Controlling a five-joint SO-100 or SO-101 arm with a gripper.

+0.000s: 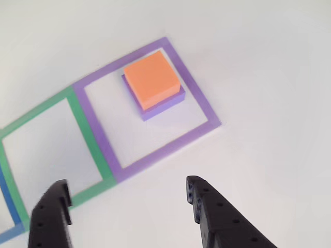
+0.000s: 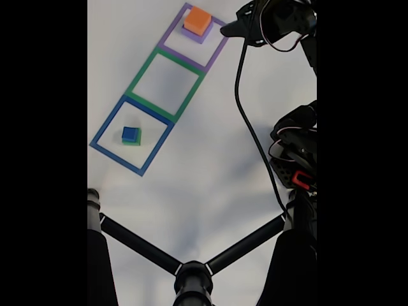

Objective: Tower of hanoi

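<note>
Seen in the other view: tool point(image 1: 126, 199) spread wide along the bottom edge of the frame, both black fingers point(image 1: 51, 212) apart and gripping nothing, hovering over the white desk point(image 1: 269, 77) just below the purple frame point(image 1: 199, 101). Orange block point(image 1: 152, 77) stacked on the flat purple block point(image 1: 163, 106) in the upper middle of the frame, inside the purple frame and toward its upper corner. Purple block's edge peeking out below and to the left of the orange one. Green frame point(image 1: 85, 129) adjoining the purple one at left, and a sliver of the blue frame point(image 1: 8, 206) at the lower left edge.

Seen in the fixed view: three frames laid in a diagonal row from the upper middle to the left middle of the frame. Orange block point(image 2: 197, 20) on the purple block point(image 2: 199, 37) in the purple frame point(image 2: 215, 54) at the top. Green frame point(image 2: 143, 76) bare inside. Small blue cube point(image 2: 130, 133) sat on the green block point(image 2: 134, 143) inside the blue frame point(image 2: 105, 131), well apart from the orange-and-purple stack. Tool point(image 2: 233, 29) at the upper right of the frame, just beside the purple frame, with the arm point(image 2: 293, 146) and its black cable point(image 2: 252, 127) down the right side. Black tripod legs point(image 2: 191, 271) across the bottom.
</note>
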